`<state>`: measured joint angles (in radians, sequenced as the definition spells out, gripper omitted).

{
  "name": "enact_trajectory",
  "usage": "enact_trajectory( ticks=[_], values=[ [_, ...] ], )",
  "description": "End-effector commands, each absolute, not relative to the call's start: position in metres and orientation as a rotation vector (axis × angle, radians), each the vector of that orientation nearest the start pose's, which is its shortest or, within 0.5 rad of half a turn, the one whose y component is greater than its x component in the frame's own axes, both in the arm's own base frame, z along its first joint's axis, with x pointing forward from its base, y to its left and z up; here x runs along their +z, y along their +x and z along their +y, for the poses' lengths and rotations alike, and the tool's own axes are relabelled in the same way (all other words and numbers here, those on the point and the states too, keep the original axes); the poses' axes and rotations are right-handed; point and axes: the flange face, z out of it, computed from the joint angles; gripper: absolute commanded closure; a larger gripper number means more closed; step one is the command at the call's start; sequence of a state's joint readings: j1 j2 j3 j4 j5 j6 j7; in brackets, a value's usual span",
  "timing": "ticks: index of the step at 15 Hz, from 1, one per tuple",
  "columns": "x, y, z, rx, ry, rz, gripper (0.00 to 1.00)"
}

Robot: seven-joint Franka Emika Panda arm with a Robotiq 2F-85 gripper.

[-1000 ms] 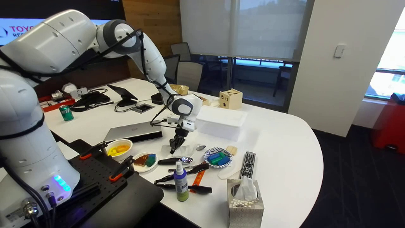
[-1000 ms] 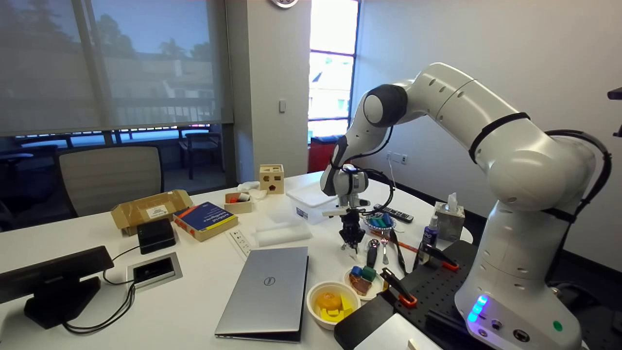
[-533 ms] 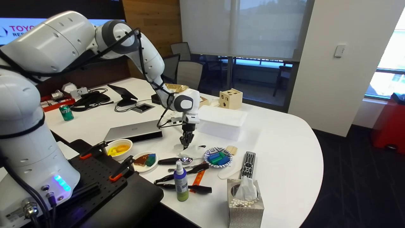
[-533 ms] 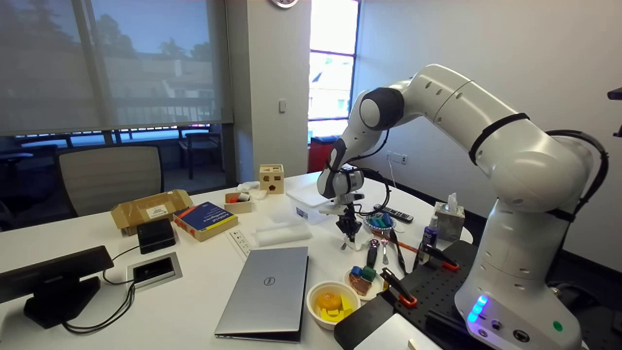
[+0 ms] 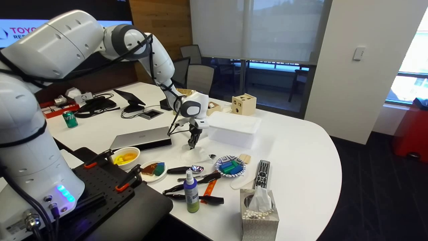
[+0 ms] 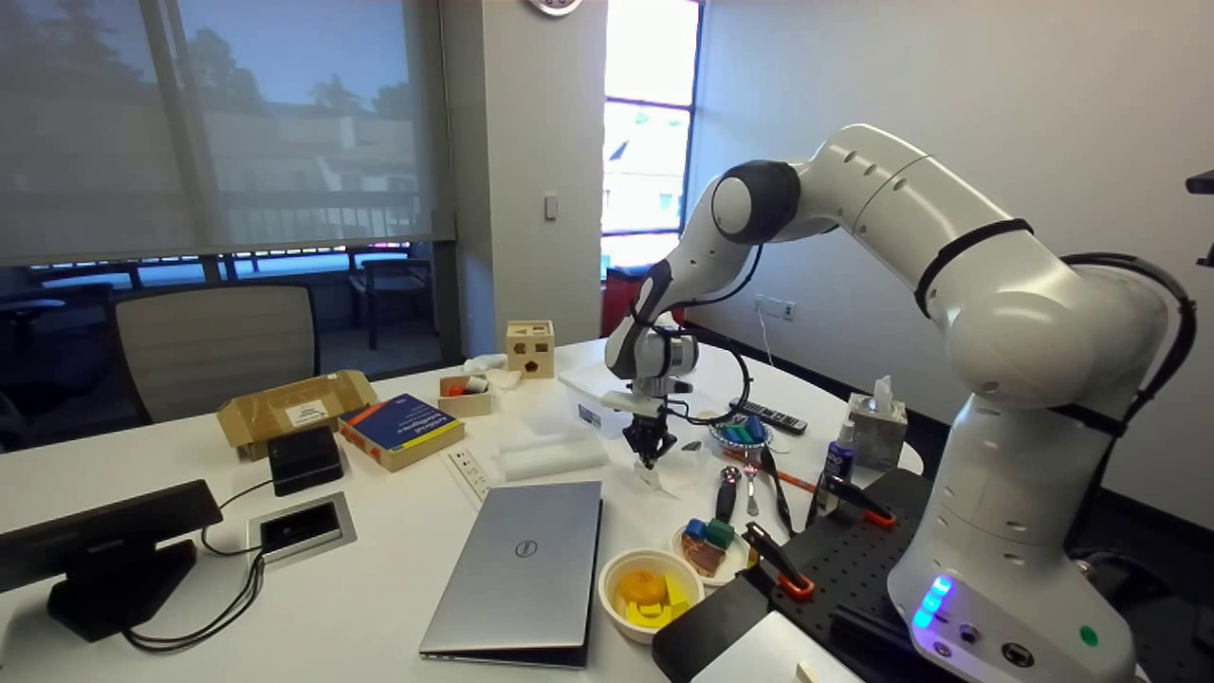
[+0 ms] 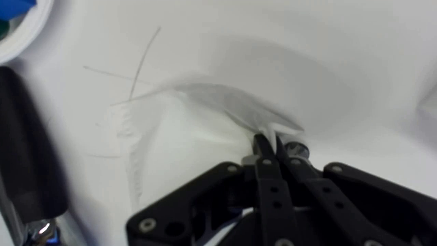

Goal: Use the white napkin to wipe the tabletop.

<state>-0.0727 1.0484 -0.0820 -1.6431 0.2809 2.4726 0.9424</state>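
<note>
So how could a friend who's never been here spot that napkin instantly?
Start at the big white tabletop, then find the black gripper over it. The white napkin is the thin, creased sheet pinched in that gripper, unlike the tissue poking from a patterned box.

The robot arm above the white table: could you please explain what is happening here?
A robot arm has its tool shut on the white napkin, pinching part of it. The rest drapes loosely over the tabletop; how much touches, I cannot tell. The aim is probably wiping: thin dark lines show beside the napkin.
</note>
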Motion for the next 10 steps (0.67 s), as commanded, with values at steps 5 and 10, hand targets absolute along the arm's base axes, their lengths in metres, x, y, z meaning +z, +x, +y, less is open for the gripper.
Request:
enact_trajectory(
  ticks=[5,10],
  values=[
    [-0.02,0.572,-0.119,0.632,-2.272,1.954,1.0],
    [-0.007,0.561,-0.145,0.51,-2.195,2.262,1.0]
  ],
)
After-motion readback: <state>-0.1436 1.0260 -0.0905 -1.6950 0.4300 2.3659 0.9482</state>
